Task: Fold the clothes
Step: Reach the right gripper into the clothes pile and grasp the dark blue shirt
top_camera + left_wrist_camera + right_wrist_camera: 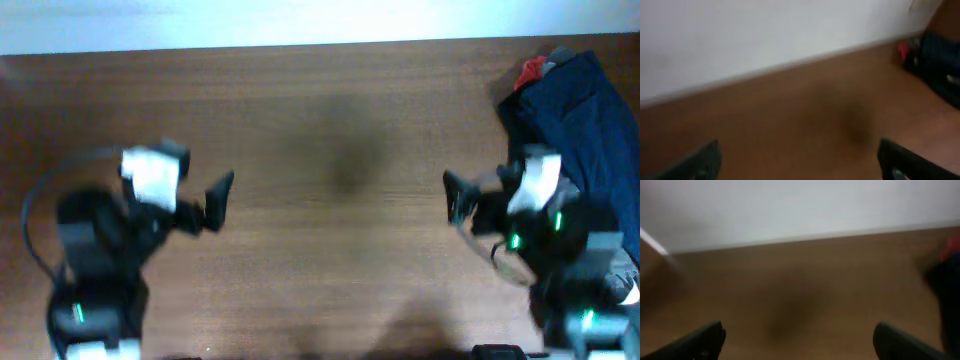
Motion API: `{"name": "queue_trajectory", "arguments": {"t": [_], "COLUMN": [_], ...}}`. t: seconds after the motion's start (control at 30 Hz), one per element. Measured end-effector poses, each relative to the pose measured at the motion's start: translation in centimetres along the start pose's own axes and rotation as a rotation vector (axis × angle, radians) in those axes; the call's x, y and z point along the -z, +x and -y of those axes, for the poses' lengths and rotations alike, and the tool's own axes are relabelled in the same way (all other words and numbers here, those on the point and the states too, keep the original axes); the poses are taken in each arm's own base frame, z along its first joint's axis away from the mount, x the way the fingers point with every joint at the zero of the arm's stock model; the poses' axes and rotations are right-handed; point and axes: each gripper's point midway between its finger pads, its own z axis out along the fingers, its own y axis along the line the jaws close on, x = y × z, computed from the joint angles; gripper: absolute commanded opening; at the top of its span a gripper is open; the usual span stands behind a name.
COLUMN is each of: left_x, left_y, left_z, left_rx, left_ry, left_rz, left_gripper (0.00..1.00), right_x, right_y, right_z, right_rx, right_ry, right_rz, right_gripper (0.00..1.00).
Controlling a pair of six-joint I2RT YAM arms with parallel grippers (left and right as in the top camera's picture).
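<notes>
The dark navy blue clothes (585, 110) lie crumpled in a heap at the table's far right; the waistband and legs cannot be made out. The heap also shows in the left wrist view (940, 65) and, blurred, at the right edge of the right wrist view (947, 290). My left gripper (222, 198) is open and empty over bare wood at the left (800, 165). My right gripper (455, 195) is open and empty just left of the heap, pointing toward the table's middle (799, 342).
A red piece of fabric (530, 70) sticks out at the heap's far left corner, also in the left wrist view (903, 49). The brown wooden table (330, 260) has a dark smudge (350, 165) at its middle. A white wall runs along the far edge.
</notes>
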Motion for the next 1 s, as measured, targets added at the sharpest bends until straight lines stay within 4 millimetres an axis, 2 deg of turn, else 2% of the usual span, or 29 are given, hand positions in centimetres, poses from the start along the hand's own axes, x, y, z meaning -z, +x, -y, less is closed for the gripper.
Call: {"name": "queue_trajectory", "arguments": {"t": [0.13,0.23,0.33,0.4,0.47,0.5,0.6,0.7,0.77,0.87,1.0], "left_x": [-3.1,-4.8,-6.5,-7.1,-7.3,-7.4,-7.3,-7.3,-7.3,-7.3,-7.3], "left_y": [-0.1,-0.8,-1.6,-1.4,-1.1,-1.1,-1.1,-1.0,-1.0,-1.0,-1.1], "left_z": [-1.5,-2.4,-3.2,-3.3,-3.2,-3.2,-3.1,-3.0,-2.9,-2.8,-2.7], "left_rx": [0.117,0.151,0.16,0.17,0.178,0.179,0.181,0.183,0.186,0.199,0.207], "left_ry": [0.037,0.048,0.057,0.07,0.079,0.082,0.088,0.09,0.094,0.1,0.106], "left_rz": [-0.241,-0.311,-0.328,-0.341,-0.355,-0.355,-0.354,-0.357,-0.357,-0.359,-0.357], "left_gripper": [0.99,0.99,0.99,0.99,0.99,0.99,0.99,0.99,0.99,0.99,0.99], "right_x": [-1.7,-3.2,-5.2,-6.5,-7.4,-7.9,-9.0,-10.4,-11.4,-13.1,-15.1], "right_y": [-3.1,-2.9,-1.4,-0.7,-0.9,-1.4,-2.4,-2.5,-1.9,0.3,3.0], "right_z": [0.2,0.8,2.6,5.4,8.9,11.3,16.6,21.1,23.4,26.5,29.3], "right_rx": [-0.052,-0.092,-0.161,-0.232,-0.284,-0.308,-0.349,-0.376,-0.393,-0.432,-0.454], "right_ry": [0.028,0.048,0.094,0.17,0.266,0.329,0.445,0.517,0.548,0.586,0.621], "right_rz": [-0.147,-0.263,-0.406,-0.492,-0.53,-0.537,-0.528,-0.506,-0.502,-0.525,-0.558], "right_gripper": [0.99,0.99,0.99,0.99,0.99,0.99,0.99,0.99,0.99,1.0,0.98]}}
